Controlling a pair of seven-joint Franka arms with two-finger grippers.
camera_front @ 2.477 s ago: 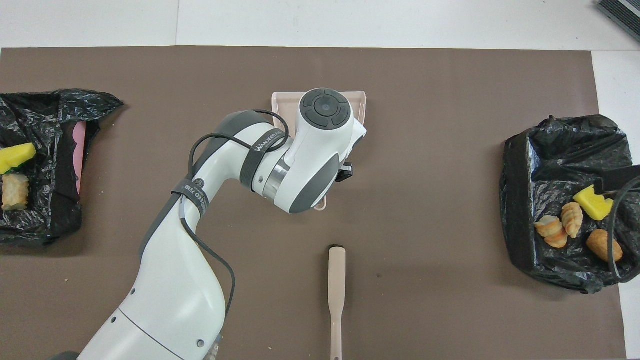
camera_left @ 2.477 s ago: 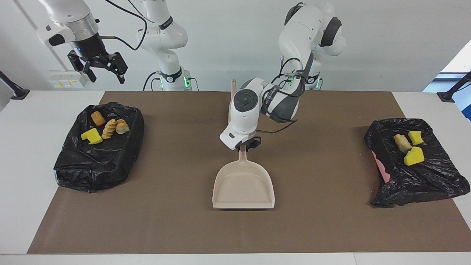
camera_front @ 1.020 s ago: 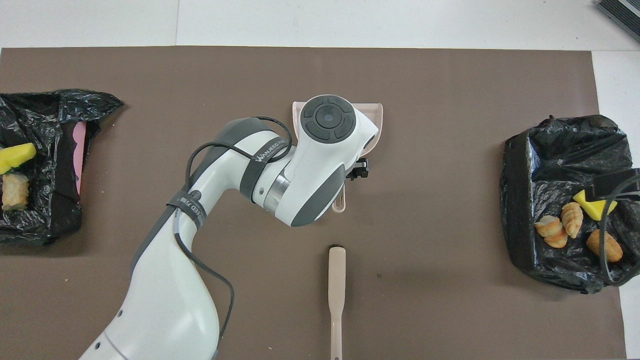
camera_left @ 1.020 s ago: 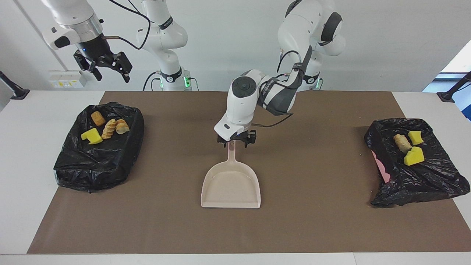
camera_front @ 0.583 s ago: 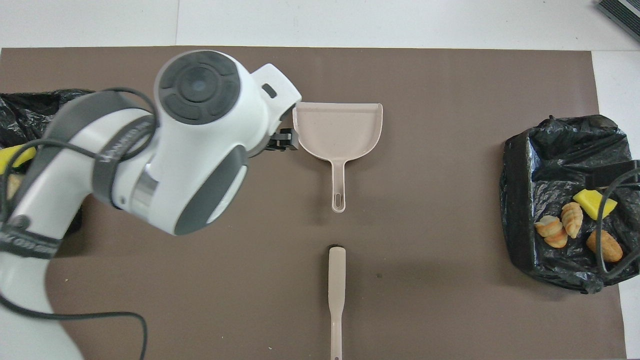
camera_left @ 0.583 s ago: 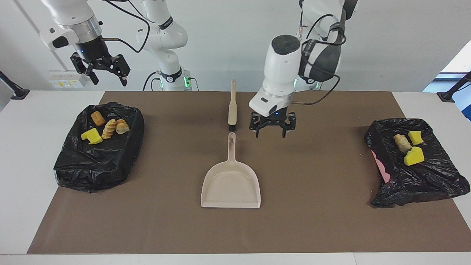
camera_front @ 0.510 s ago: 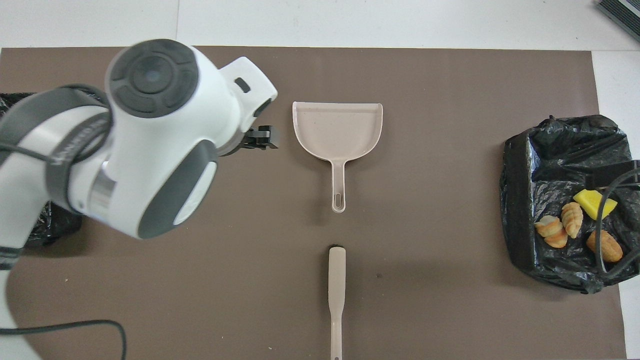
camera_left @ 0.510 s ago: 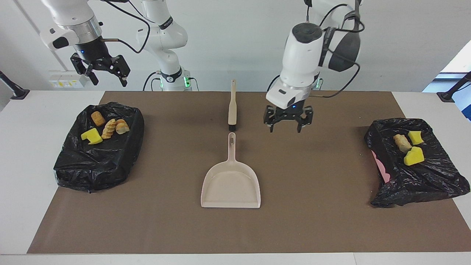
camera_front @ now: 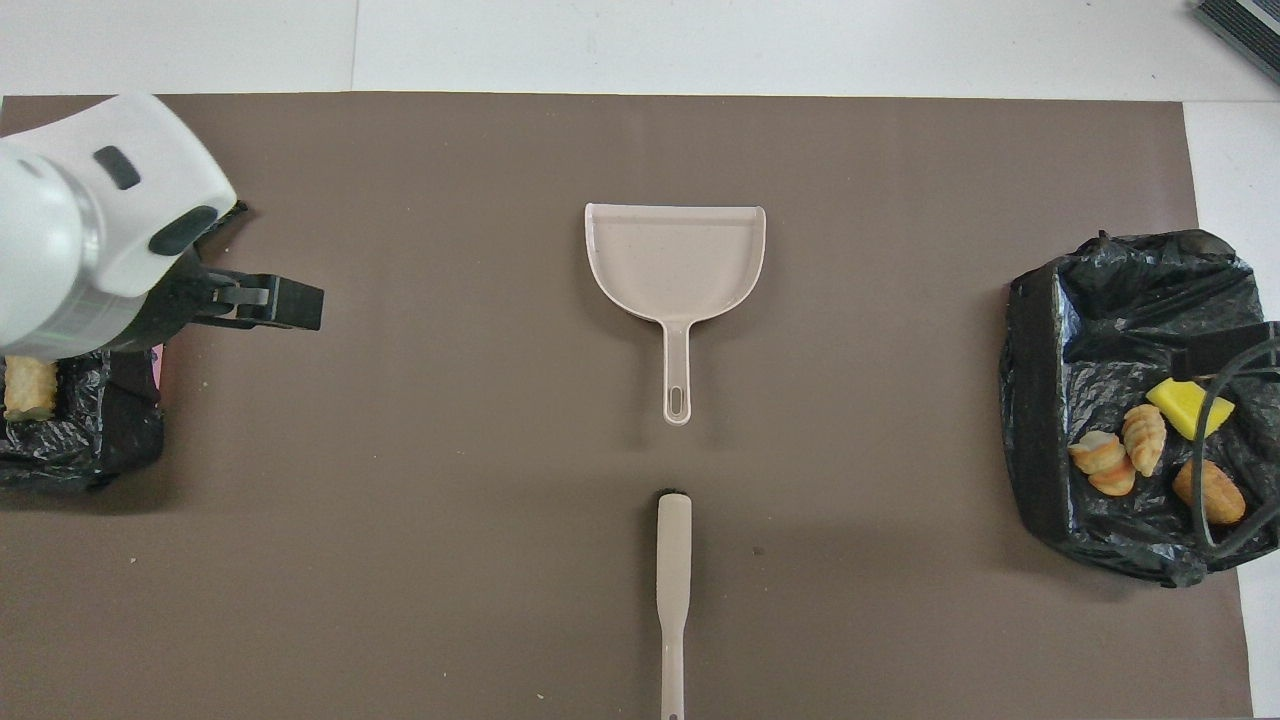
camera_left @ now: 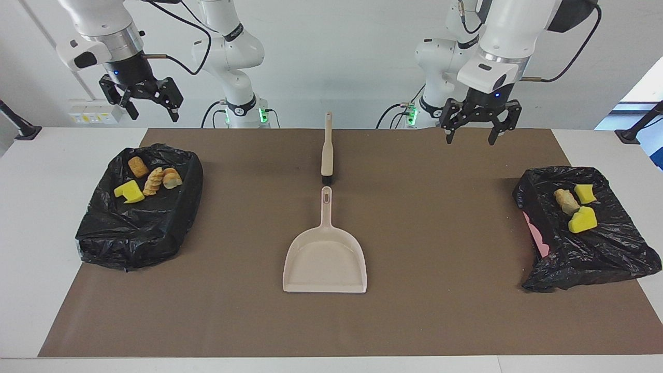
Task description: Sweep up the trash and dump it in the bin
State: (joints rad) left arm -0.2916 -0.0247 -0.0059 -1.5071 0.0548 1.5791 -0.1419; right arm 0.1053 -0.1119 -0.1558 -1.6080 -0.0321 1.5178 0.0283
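The trash lies in two black-bagged bins. The bin [camera_left: 135, 228] at the right arm's end holds a yellow sponge piece [camera_left: 129, 192] and bread-like chunks [camera_left: 154, 180], seen also from overhead as chunks [camera_front: 1122, 448]. The bin [camera_left: 590, 254] at the left arm's end holds yellow sponge pieces [camera_left: 582, 220] and a tan chunk [camera_left: 565, 201]. My left gripper [camera_left: 470, 135] hangs open and empty, high over the mat beside that bin. My right gripper [camera_left: 152, 111] hangs open and empty over the other bin.
A beige dustpan [camera_left: 325, 259] lies flat mid-mat, its handle pointing toward the robots. A beige hand brush [camera_left: 327, 150] lies in line with it, nearer to the robots. The brown mat [camera_left: 456, 311] covers most of the white table.
My left gripper let go of the dustpan's handle, rose and swung away toward the left arm's end. The dustpan now lies still on the mat. The right arm has hardly moved.
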